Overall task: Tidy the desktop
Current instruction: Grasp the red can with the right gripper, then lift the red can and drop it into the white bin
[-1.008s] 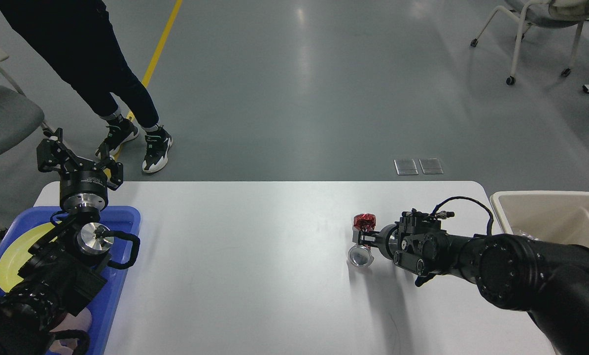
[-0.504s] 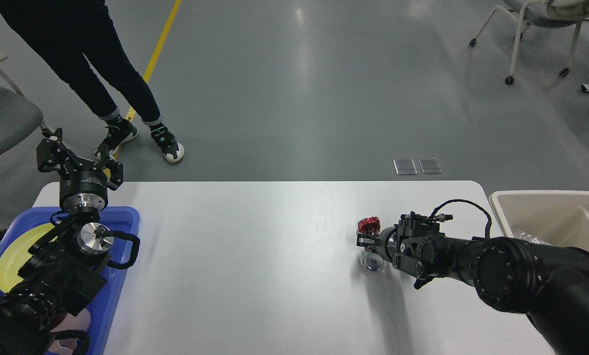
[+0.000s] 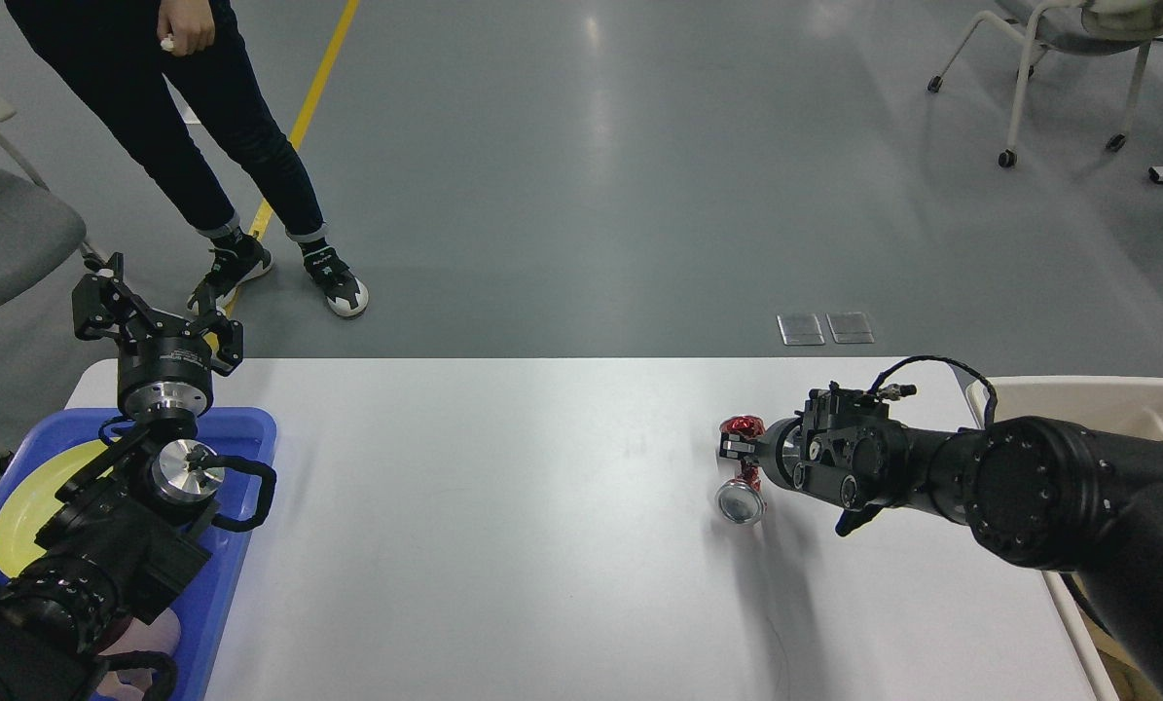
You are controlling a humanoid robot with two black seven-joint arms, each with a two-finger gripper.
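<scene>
The left gripper point(image 3: 158, 313) hangs spread wide over the blue tray point(image 3: 250, 428), idle. Across the white desktop point(image 3: 503, 506), the right gripper point(image 3: 740, 465) clamps a red can point(image 3: 743, 482); next, I judge, comes carrying it to the beige bin point(image 3: 1107, 399)

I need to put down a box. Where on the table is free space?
The desktop is bare across its middle, between the blue tray and the right gripper. It is crowded around the crushed red can there and near the beige bin.
</scene>
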